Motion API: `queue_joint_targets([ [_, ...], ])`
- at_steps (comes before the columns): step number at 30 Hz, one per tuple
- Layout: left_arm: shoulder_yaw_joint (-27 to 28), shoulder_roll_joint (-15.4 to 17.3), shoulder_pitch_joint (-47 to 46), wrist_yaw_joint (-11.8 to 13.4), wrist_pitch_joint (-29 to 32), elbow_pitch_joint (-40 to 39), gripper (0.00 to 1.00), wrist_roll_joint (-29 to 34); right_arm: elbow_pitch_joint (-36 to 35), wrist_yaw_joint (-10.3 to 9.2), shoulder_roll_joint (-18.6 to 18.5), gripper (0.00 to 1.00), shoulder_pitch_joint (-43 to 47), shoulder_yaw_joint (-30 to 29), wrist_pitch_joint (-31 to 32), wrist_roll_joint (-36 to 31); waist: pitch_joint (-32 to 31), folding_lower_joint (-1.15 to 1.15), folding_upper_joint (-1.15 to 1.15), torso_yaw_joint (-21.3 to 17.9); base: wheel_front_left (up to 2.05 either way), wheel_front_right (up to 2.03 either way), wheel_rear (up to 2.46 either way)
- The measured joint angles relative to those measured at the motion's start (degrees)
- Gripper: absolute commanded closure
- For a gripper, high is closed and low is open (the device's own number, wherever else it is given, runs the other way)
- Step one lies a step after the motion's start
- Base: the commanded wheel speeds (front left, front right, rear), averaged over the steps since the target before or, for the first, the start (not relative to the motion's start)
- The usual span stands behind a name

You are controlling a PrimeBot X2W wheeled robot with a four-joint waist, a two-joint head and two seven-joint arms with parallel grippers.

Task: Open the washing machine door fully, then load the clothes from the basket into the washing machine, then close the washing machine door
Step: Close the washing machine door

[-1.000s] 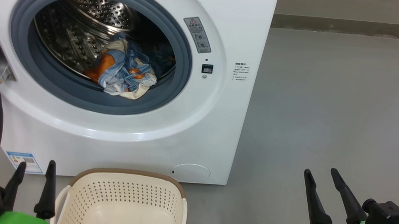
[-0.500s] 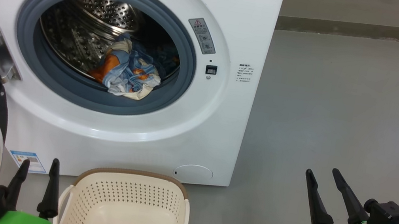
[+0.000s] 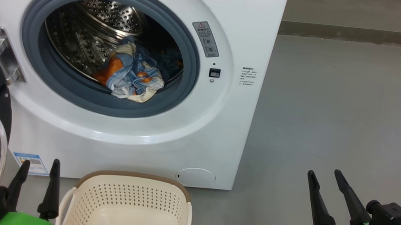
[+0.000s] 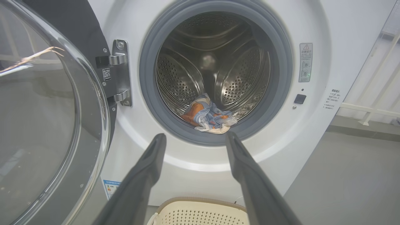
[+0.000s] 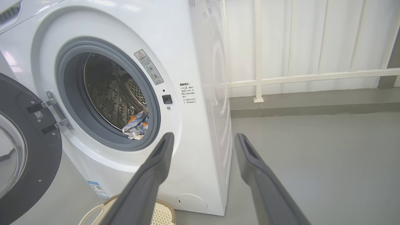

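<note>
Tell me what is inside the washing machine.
The clothes lie bunched at the front of the drum, near the grey ring. Whatever is under the heap is covered.

Floor (image 3: 344, 119): smooth matt grey, takes the right half of the head view. Kerb (image 3: 374, 33): darker grey raised strip along the floor's far edge, upper right of that frame. Its flat top, dull grey-beige. Right wrist view, upper right: white railing (image 5: 312, 76), one horizontal bar meeting an upright post (image 5: 258, 50); pale panelling (image 5: 312, 31) behind. Post foot stands on the kerb.
</note>
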Motion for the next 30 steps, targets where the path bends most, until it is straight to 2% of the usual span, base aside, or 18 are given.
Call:
queue_joint_targets([
  [15, -0.9, 0.3, 0.1, 0.2, 0.4, -0.9, 0.0, -0.3, 0.0, 0.0, 0.1, 0.0, 0.4, -0.3, 0.0, 0.0, 0.2, 0.0, 0.0, 0.8, -0.1, 0.1, 0.0],
  [30, -1.0, 0.5, 1.2, 1.2, 0.3, -2.2, 0.0, -1.6, 0.0, 0.0, 0.1, 0.0, 0.4, -0.3, 0.0, 0.0, 0.2, 0.0, 0.0, 0.5, -1.19, 1.19, 0.0],
])
